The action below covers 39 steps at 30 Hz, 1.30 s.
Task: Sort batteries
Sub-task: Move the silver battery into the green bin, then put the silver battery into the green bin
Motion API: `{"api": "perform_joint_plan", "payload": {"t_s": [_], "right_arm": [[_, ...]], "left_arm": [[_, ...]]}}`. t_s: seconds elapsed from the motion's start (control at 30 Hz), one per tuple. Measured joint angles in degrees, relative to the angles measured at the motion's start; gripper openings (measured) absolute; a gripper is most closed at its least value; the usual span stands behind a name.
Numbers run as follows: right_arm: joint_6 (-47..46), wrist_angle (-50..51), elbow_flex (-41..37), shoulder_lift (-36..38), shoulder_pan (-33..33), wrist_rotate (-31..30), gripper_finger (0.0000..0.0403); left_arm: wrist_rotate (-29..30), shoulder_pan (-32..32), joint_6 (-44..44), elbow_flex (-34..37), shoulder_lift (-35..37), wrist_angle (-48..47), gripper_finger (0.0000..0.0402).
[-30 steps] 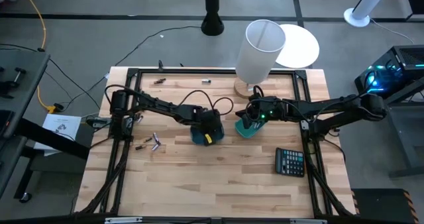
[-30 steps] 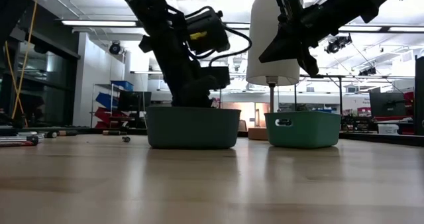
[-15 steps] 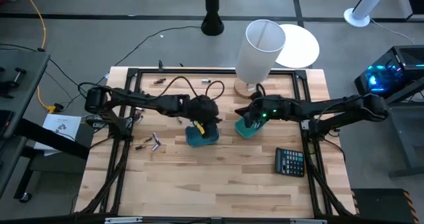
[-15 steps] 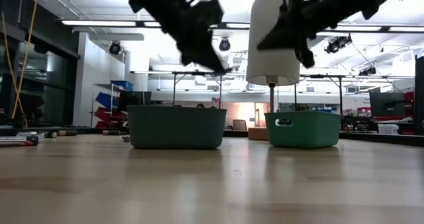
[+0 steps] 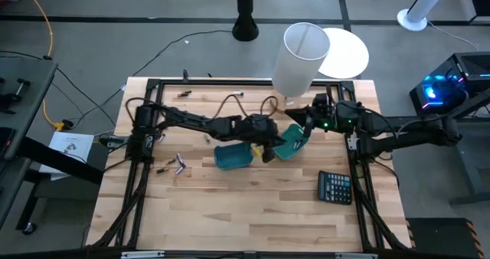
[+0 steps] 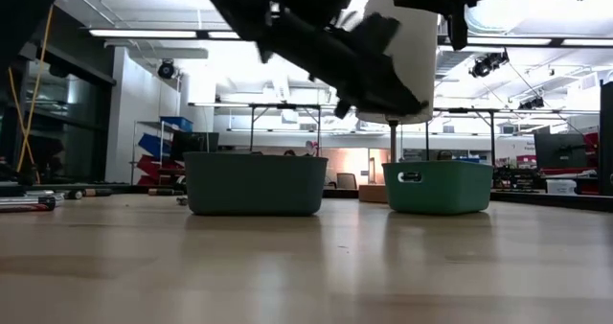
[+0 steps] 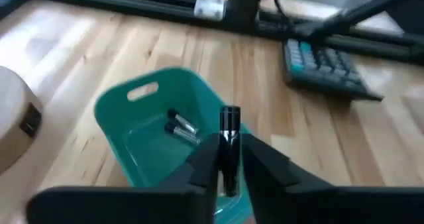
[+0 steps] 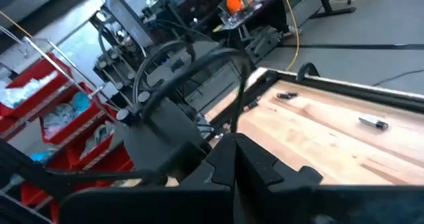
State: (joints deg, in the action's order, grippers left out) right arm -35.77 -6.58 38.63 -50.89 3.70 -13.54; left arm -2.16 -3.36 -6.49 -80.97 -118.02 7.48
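- Two small teal bins are set on the wooden table (image 5: 230, 213): the left bin (image 5: 233, 156) and the right bin (image 5: 292, 140), near each other at mid-table.
- In the left wrist view, two batteries (image 7: 179, 128) are seen lying side by side on the floor of the right bin (image 7: 142, 128).
- The contents of the left bin cannot be told from any view.
- The left gripper (image 5: 268, 148) is positioned above the near rim of the right bin. A dark battery (image 7: 229, 144) with a silvery end is pinched upright between its fingers (image 7: 207, 159).
- The right gripper (image 5: 315, 113) is held above the table behind the right bin, near the base of the white lamp (image 5: 300, 58); its fingers (image 8: 255, 164) are pressed together, with nothing between them.
- Loose batteries (image 5: 174, 165) are left on the table's left side, well apart from both bins; more are seen near the far edge.
- A black calculator (image 5: 335, 187) lies on the table's right side.
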Motion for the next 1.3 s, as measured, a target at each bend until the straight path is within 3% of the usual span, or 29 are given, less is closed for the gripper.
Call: {"api": "perform_joint_plan", "payload": {"t_s": [0.17,0.3,0.37,0.47,0.67,0.83,1.0,1.13,1.3], "right_arm": [[0.06,0.46,0.00,-0.02,-0.10,0.06,0.0000],[0.75,0.85,0.00,-0.04,-0.10,0.11,0.0000],[0.89,1.28,0.00,-0.08,-0.10,0.11,0.0000],[0.89,1.84,0.00,-0.22,-0.10,0.17,0.0000],[0.77,4.28,0.00,-0.46,-0.10,0.20,0.0000],[-0.01,4.70,0.00,-0.57,-0.10,0.21,0.0000],[-0.21,4.79,0.00,-0.57,-0.08,0.20,0.0000],[-0.21,4.81,0.00,-0.57,-0.08,0.07,0.0000],[-0.24,4.82,0.00,-0.57,-0.08,0.02,0.0000]], "left_arm": [[-0.31,-0.14,-1.32,-5.22,-0.43,-9.32,0.0141],[-3.88,-0.84,0.15,-6.52,4.76,-25.67,0.0181],[-4.82,-0.90,0.19,-4.48,8.45,-34.28,0.0186],[-1.87,0.26,-2.20,4.38,16.67,-37.88,0.0185],[7.44,6.49,-25.57,27.53,39.25,-34.52,0.0170],[11.54,12.32,-39.29,35.32,51.76,-46.08,0.0160],[4.78,8.35,-55.11,37.60,52.56,-67.58,0.0144],[2.54,5.33,-62.42,39.66,51.78,-69.30,0.0135],[2.76,6.06,-76.14,41.72,51.79,-68.49,0.0133]]}}
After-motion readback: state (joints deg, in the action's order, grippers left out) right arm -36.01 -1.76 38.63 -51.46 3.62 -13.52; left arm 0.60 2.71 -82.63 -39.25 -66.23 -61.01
